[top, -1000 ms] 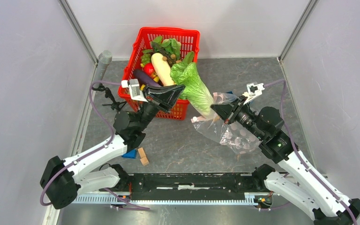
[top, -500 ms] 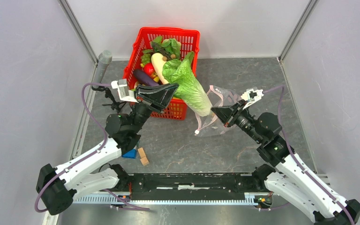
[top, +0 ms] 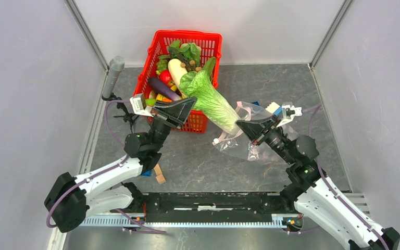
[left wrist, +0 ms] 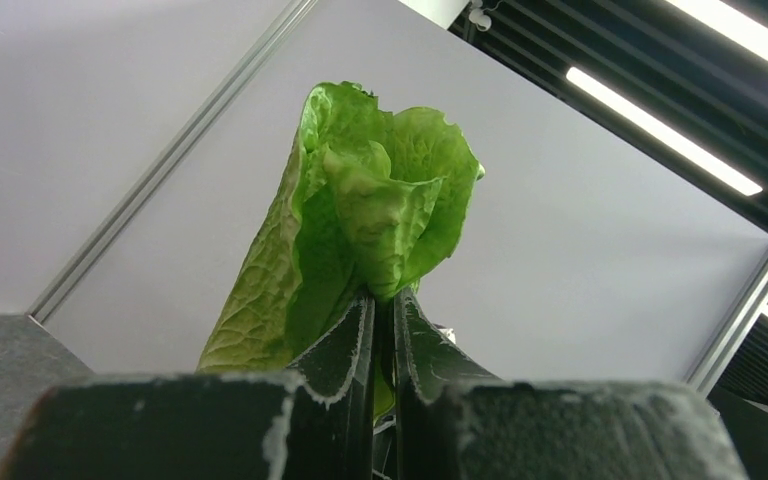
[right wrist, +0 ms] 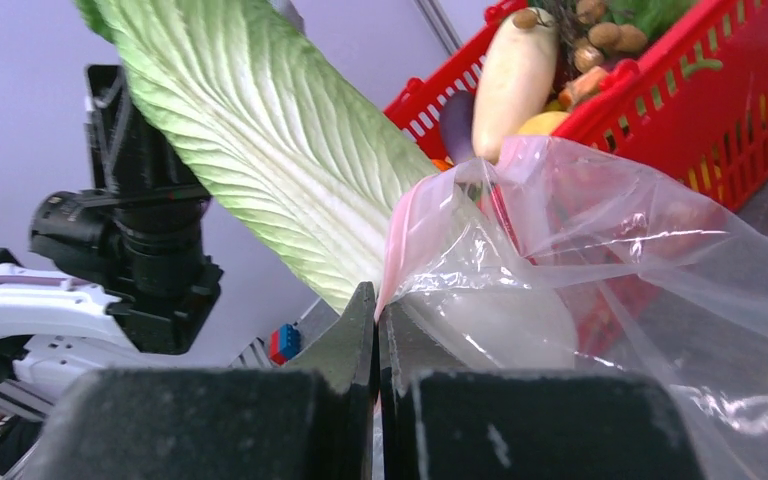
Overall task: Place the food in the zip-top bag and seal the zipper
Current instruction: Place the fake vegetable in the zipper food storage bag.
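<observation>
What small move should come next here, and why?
Probably the left gripper should ease the cabbage further into the bag. It is shut on the leafy top, the white base seems only just inside the mouth, and the right gripper pinches the pink edge.

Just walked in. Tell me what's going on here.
The left gripper holds the cabbage by its leafy top, tilted so that its white base is at the mouth of the bag, seemingly just inside. The right gripper pinches the bag's pink mouth edge and holds it up. The other food sits in the red basket.
</observation>
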Controlling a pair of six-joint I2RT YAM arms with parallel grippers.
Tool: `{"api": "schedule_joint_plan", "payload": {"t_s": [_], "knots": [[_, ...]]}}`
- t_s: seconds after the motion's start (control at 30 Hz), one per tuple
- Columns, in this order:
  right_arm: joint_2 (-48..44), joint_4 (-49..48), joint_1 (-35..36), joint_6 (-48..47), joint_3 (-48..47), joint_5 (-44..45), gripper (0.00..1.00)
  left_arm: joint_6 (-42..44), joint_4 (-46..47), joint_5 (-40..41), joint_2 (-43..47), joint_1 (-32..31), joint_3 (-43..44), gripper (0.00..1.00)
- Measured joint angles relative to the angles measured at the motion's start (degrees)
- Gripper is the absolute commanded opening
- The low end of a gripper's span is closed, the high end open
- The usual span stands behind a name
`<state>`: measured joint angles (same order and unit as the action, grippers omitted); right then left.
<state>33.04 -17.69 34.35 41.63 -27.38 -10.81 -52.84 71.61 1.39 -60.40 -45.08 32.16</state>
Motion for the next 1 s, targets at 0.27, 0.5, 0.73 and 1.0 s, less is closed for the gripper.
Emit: {"api": "schedule_joint_plan", "payload": {"t_s": [0.27, 0.5, 0.73, 1.0], "knots": [[0.1, -5.6, -0.7, 1.7, -0.3, -7.0, 0.00, 2.6, -4.7, 3.4, 4.6, 0.0, -3.0, 0.02], [5.6, 4.7, -0.7, -5.6, -8.9, -10.4, 0.00, 6.9, -11.4, 5.2, 10.9, 0.3, -1.6, 0.02], [8.0, 11.1, -0.7, -11.2, -9.3, -7.2, 0.00, 4.6, -8.7, 5.2, 10.8, 0.4, -1.9, 0.02], [8.2, 6.2, -0.7, -9.1, -2.8, -5.8, 0.00, -2.1, 0.2, 5.5, 3.4, 0.7, -5.4, 0.02]]}}
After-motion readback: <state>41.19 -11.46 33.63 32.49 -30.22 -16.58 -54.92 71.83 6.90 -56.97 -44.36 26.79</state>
